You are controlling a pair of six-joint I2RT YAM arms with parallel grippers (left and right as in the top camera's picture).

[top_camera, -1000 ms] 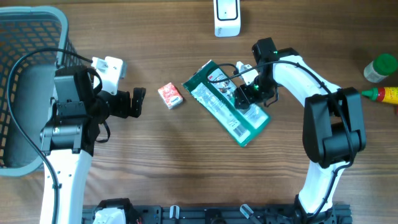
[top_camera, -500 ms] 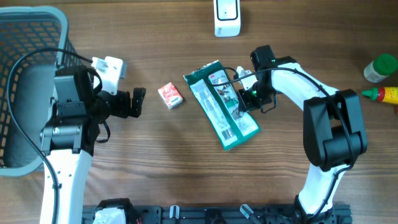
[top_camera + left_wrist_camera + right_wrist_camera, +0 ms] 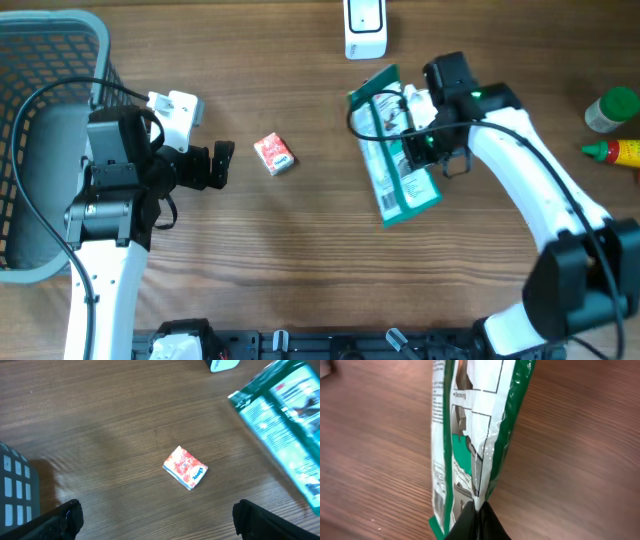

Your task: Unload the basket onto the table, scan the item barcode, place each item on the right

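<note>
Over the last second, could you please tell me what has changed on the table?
The right gripper closed on the edge of the green packet and carried it to the right and toward the white scanner at the far edge, turning it as it went. The open left gripper, the small red pack, the basket and the bottles on the right stayed put.

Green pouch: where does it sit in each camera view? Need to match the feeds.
Overhead: green pouch lies right of centre, gripped by the right gripper.
Left wrist: upper right corner, blurred and cut off by the frame edge.
Right wrist: centre, seen edge-on running top to bottom, pinched at the bottom.
Shared landmark: the red pack, left of the pouch in overhead and left wrist; not in right wrist.
</note>
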